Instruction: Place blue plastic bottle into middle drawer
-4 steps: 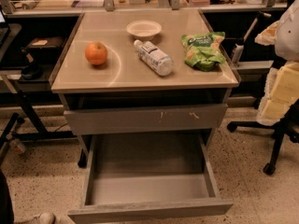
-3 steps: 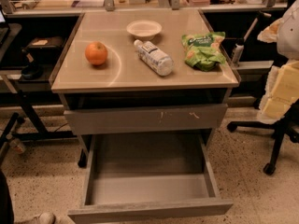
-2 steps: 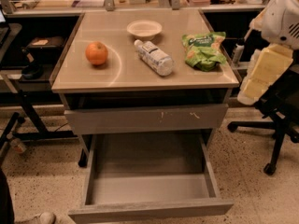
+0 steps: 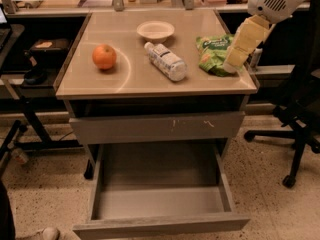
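The blue plastic bottle [image 4: 166, 61] lies on its side on the tabletop [image 4: 130, 79], its white cap pointing toward the back left, just in front of a white bowl. The middle drawer [image 4: 160, 204] is pulled out wide below the table, and its grey inside is bare. Above it is a drawer front with pale scratches [image 4: 157, 126]. My gripper [image 4: 232, 64] hangs over the table's right edge, above a green bag, to the right of the bottle and apart from it. It holds nothing that I can see.
An orange [image 4: 104, 57] sits at the left of the tabletop. A white bowl [image 4: 155, 30] is at the back middle. A green snack bag [image 4: 212, 51] lies at the right. A black office chair [image 4: 300, 134] stands to the right, and dark shelving [image 4: 30, 59] to the left.
My arm has swung in from the far right toward the table. The gripper is now over the right edge by the green bag. The bottle and the drawers have not moved.
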Available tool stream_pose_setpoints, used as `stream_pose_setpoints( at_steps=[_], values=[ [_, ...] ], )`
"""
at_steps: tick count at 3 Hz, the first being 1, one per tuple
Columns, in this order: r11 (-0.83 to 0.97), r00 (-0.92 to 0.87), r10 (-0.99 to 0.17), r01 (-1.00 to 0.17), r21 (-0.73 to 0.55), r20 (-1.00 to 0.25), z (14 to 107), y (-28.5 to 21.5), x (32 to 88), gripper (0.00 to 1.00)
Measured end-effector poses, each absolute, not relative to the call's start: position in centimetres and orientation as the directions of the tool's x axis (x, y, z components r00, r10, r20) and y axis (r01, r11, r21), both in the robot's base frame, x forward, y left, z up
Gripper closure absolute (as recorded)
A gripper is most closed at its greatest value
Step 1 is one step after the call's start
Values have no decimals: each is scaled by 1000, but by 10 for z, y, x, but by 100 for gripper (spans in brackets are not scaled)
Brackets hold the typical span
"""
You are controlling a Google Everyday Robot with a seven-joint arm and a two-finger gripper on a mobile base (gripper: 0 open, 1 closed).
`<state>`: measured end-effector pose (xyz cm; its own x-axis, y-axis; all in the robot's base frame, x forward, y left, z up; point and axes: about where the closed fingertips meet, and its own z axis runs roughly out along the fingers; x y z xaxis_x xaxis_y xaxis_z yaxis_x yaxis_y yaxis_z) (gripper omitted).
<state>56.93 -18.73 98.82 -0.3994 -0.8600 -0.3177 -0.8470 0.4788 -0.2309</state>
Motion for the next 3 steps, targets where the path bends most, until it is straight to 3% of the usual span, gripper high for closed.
stream_pose_setpoints(
  at_steps=[1,3],
  values=[
    [500,-425,-842,-847,-183,-331,969,-177,614,0],
    [493,-414,-841,-853,-174,-349,957,-168,619,0]
  ],
)
